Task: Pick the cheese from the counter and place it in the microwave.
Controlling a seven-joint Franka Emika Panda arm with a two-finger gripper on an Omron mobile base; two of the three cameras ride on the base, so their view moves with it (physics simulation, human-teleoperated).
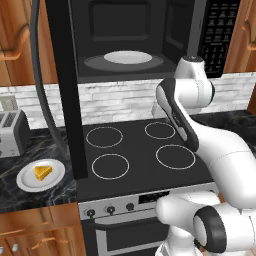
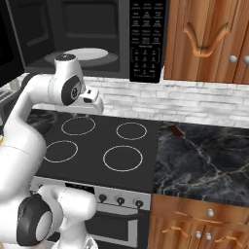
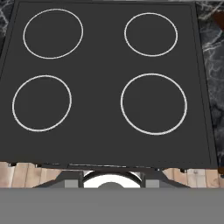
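The microwave (image 1: 135, 40) hung above the stovetop (image 1: 137, 150) with its long door (image 1: 65, 90) swung wide open, so its dark cavity and the round white-grey turntable plate (image 1: 128, 57) lay ready to receive something. That part of the job needed no further work, by my judgement; everything else remained to be done.

The stovetop, with four ring burners, filled the space under the arm, and the hand view looked straight down on it from above, its front edge towards the bottom of that view. The dark marble-veined counter (image 1: 30, 192) ran along the stovetop's left edge and again along its right edge (image 2: 204, 160).

The gripper (image 2: 94, 104) hovered over the back part of the stovetop, below the microwave's opening. Its jaws were spread wide apart and nothing could be seen between them, so it was carrying nothing.

On the left stretch of counter a silver toaster (image 1: 12, 132) stood against the wall, and nearer the counter's front edge lay a round white plate (image 1: 25, 181). The cheese (image 1: 42, 173), a small yellow-orange wedge, rested on that plate, well apart from the gripper and untouched.

So the task looked to be at its very start: reaching left to the cheese, grasping, lifting and placing on the turntable all remained.
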